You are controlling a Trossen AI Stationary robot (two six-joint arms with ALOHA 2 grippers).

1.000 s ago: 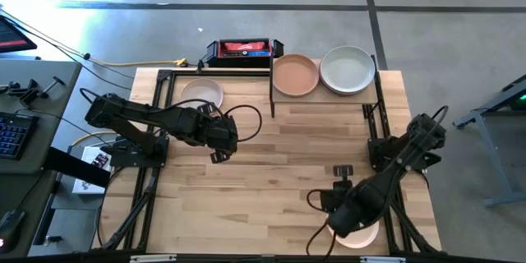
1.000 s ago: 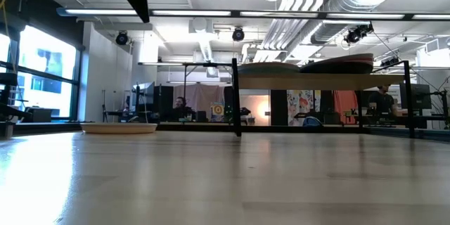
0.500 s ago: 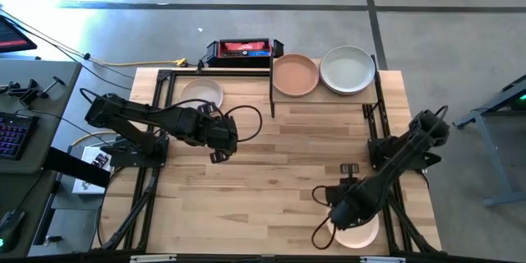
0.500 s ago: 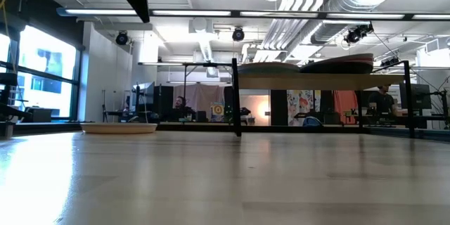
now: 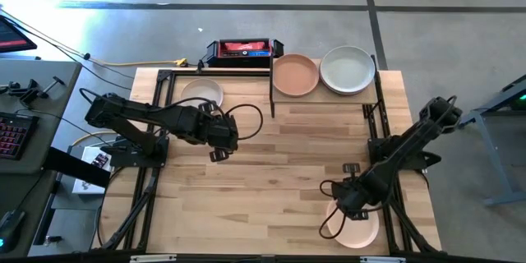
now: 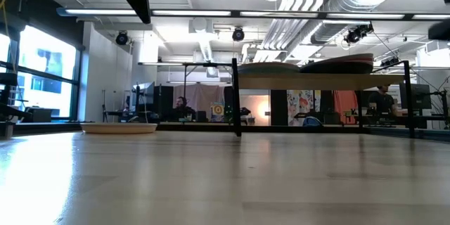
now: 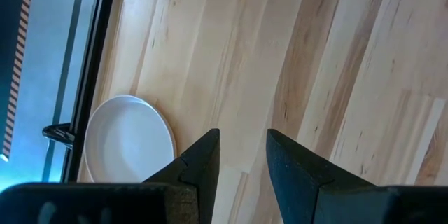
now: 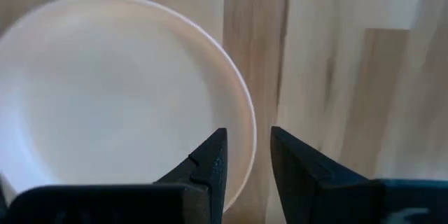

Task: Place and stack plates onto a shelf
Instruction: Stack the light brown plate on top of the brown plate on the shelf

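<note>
Shelf (image 5: 325, 99): raised light-wood board on a black frame at the table's far edge. Two plates are carried side by side: a peach plate (image 5: 294, 75) and a pale grey-green plate (image 5: 347, 69). Each appears placed as the base of a future stack.

White plate (image 5: 203, 93): laid flat on the tabletop (image 5: 279, 156) near the far left corner, apart from the shelf, presumably awaiting collection.

Pale pink plate (image 5: 355, 225): laid at the near right edge of the table, not yet lifted.

Right gripper (image 8: 245, 155): lowered over the pale pink plate's rim, one finger inside it and one outside, jaws slightly spread with the rim between them; no pinch is seen yet. The arm is reached down and forward from its mount.

Left gripper (image 7: 241, 152): held above bare wood near the white plate, jaws narrowly spread, nothing between them. The arm is stretched across the left side, apparently waiting.
</note>
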